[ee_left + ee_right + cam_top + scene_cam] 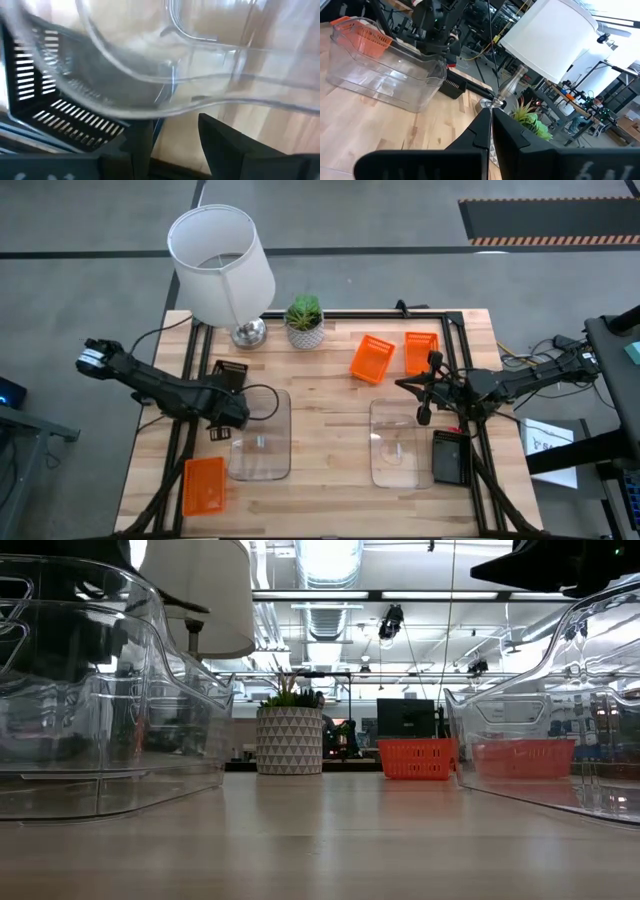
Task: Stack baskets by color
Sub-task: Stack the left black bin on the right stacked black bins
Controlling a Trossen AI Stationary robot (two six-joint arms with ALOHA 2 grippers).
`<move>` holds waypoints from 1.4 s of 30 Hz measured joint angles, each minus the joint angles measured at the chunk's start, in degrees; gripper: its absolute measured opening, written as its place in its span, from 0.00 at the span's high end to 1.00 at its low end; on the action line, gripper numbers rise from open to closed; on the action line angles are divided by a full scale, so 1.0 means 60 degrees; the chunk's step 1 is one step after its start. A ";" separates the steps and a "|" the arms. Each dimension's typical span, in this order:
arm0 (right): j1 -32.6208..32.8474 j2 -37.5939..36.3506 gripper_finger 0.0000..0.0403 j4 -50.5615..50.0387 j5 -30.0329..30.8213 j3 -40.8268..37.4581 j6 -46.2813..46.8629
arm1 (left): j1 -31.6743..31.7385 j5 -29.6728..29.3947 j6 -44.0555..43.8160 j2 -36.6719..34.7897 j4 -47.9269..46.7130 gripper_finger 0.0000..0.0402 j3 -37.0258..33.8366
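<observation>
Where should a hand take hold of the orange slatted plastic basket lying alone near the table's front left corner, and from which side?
Grip one long rim wall of the orange slatted plastic basket, coming straight down from above. It appears to lie flat and open side up, so its thin upright walls probably suit a two-finger pinch, and the left hand is the nearer one.

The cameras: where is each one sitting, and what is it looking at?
High: overhead, looking down; both arms, left gripper at the left clear basket.
Low: at tabletop height, looking across; no arms clearly show.
Left wrist: looks past its own fingers at that basket's rim.
Right wrist: looks past its shut gripper.
High, low and right wrist share the lamp.
</observation>
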 joint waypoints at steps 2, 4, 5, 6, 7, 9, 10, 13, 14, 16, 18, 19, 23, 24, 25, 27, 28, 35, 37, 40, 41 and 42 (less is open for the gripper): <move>0.0000 0.0000 0.98 -0.0023 -0.0001 0.0000 0.0002 | 0.0031 0.0003 0.0000 0.0169 -0.0050 0.65 -0.0031; 0.0000 0.0003 0.98 -0.0034 -0.0002 0.0001 0.0003 | 0.0045 -0.0029 0.0000 0.0385 0.0003 0.65 -0.0079; 0.0000 0.0000 0.98 -0.0047 -0.0001 0.0000 0.0003 | 0.0047 -0.0089 -0.0002 0.0488 -0.0007 0.65 -0.0098; 0.0000 0.0000 0.98 -0.0071 -0.0004 0.0000 0.0003 | 0.0047 -0.0180 -0.0004 0.0588 -0.0018 0.65 -0.0115; 0.0000 0.0000 0.98 -0.0107 -0.0004 0.0000 0.0003 | 0.0047 -0.0209 -0.0004 0.0700 -0.0020 0.65 -0.0120; 0.0000 0.0003 0.98 -0.0142 -0.0004 0.0000 0.0007 | 0.0047 -0.0219 0.0000 0.0915 0.0069 0.66 -0.0120; 0.0000 0.0001 0.98 -0.0157 -0.0004 0.0000 0.0007 | 0.0047 -0.0225 0.0000 0.1009 0.0120 0.67 -0.0120; 0.0000 0.0000 0.98 -0.0177 -0.0004 0.0000 0.0007 | 0.0045 -0.0229 -0.0004 0.1263 0.0188 0.69 -0.0120; 0.0000 0.0000 0.98 -0.0178 -0.0004 0.0000 0.0007 | 0.0046 -0.0229 -0.0005 0.1357 0.0173 0.70 -0.0121; 0.0000 0.0000 0.98 -0.0182 -0.0004 0.0000 0.0007 | 0.0047 -0.0240 -0.0007 0.1484 0.0177 0.72 -0.0124; 0.0000 0.0001 0.98 -0.0211 -0.0004 0.0000 0.0007 | 0.0047 -0.0257 -0.0001 0.1591 0.0180 0.76 -0.0124; 0.0000 0.0000 0.98 -0.0225 -0.0004 0.0000 0.0010 | 0.0047 -0.0265 0.0014 0.1633 0.0187 0.78 -0.0124; 0.0000 0.0000 0.98 -0.0251 -0.0004 0.0000 0.0091 | 0.0047 -0.0284 0.0022 0.1672 0.0185 0.90 -0.0124; 0.0000 0.0000 0.98 -0.0256 -0.0004 0.0000 0.0095 | 0.0047 -0.0286 0.0027 0.1670 0.0188 0.94 -0.0124; 0.0000 0.0000 0.98 -0.0259 -0.0004 0.0000 0.0099 | 0.0047 -0.0298 0.0023 0.1659 0.0187 0.97 -0.0124; 0.0000 0.0000 0.98 -0.0266 -0.0004 0.0000 0.0098 | 0.0047 -0.0332 0.0000 0.1650 0.0156 0.98 -0.0118; 0.0000 0.0000 0.98 -0.0266 -0.0004 0.0000 0.0098 | 0.0043 -0.0452 -0.0007 0.1650 0.0064 0.99 -0.0070; 0.0000 0.0000 0.98 -0.0259 -0.0004 0.0000 0.0126 | 0.0036 -0.1540 -0.0173 0.1646 -0.1204 1.00 0.0743; 0.0000 0.0000 0.98 -0.0260 -0.0006 0.0000 0.0171 | 0.0036 -0.1820 -0.0420 0.1646 -0.1755 1.00 0.1127; 0.0000 0.0000 0.98 -0.0255 -0.0007 0.0000 0.0211 | 0.0036 -0.2302 -0.0886 0.1643 -0.2756 1.00 0.1817; 0.0000 0.0000 0.98 -0.0254 -0.0007 0.0000 0.0216 | 0.0036 -0.2458 -0.1023 0.1643 -0.3050 1.00 0.2074; 0.0000 0.0000 0.98 -0.0249 -0.0007 0.0000 0.0222 | 0.0036 -0.2587 -0.1087 0.1643 -0.3277 1.00 0.2325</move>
